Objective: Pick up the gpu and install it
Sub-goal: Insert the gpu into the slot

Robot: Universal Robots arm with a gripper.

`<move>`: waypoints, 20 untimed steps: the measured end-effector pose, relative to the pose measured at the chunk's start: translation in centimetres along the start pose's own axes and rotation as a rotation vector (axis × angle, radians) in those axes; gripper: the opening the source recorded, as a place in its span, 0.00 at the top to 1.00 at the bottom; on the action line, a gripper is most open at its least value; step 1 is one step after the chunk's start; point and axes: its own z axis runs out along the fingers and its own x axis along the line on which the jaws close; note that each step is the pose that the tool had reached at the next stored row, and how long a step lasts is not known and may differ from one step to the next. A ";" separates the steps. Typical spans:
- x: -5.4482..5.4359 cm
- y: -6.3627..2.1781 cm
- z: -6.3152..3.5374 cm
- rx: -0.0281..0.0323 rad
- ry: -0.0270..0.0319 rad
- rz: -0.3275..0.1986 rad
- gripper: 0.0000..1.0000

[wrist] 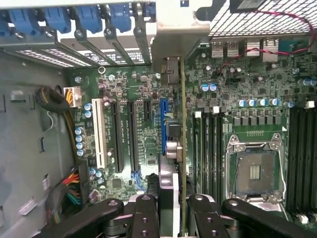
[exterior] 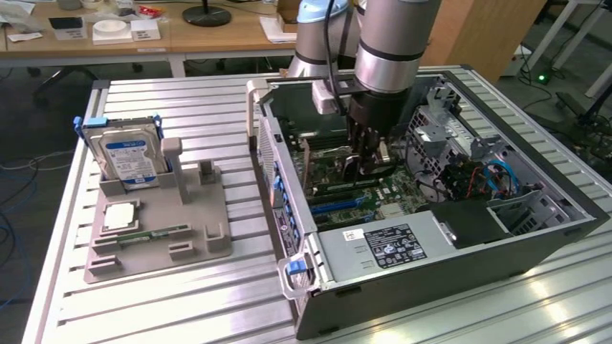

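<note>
1. The gripper (wrist: 171, 210) is clamped on the gpu (wrist: 182, 148), which stands edge-on between its fingers (wrist: 144, 218).
2. The card's bracket (wrist: 171, 72) reaches the rear slot openings, beyond the fingertips.
3. Pick-up is done; whether it has seated in the blue slot (wrist: 163, 124) beside it I cannot tell.

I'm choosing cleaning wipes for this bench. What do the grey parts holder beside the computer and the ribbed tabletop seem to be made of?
The grey stepped parts holder looks like matte plastic, possibly 3D-printed: uniform dull grey with no glints. The ribbed silver tabletop looks like bare brushed aluminium, since its parallel slats give bright, streaky reflections. Neither can be confirmed by look alone.
</note>
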 end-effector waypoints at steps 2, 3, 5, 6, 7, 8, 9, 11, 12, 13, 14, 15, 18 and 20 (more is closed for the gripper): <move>0.0 0.02 0.36 0.0000 0.0000 0.000 0.72; 0.1 0.04 0.56 -0.0001 0.0000 0.000 0.72; 0.1 0.05 0.84 0.0000 0.0000 0.000 0.72; 0.1 0.05 0.86 -0.0001 0.0002 0.000 0.72; 0.1 0.05 0.86 -0.0001 0.0002 0.000 0.72; 0.1 0.05 0.86 -0.0001 0.0002 0.000 0.72; 0.1 0.05 0.86 -0.0001 0.0002 0.000 0.72; 0.1 0.09 0.88 0.0000 -0.0001 0.000 0.72; 0.1 0.15 0.89 0.0000 -0.0002 0.000 0.72; 0.1 0.19 0.90 0.0001 -0.0002 0.000 0.72; 0.1 0.20 0.91 0.0000 0.0000 0.000 0.72; 0.2 0.19 0.93 0.0000 0.0000 0.000 0.72; 0.6 0.17 1.03 0.0000 0.0000 0.000 0.72; 0.7 0.19 1.24 0.0001 -0.0003 0.000 0.72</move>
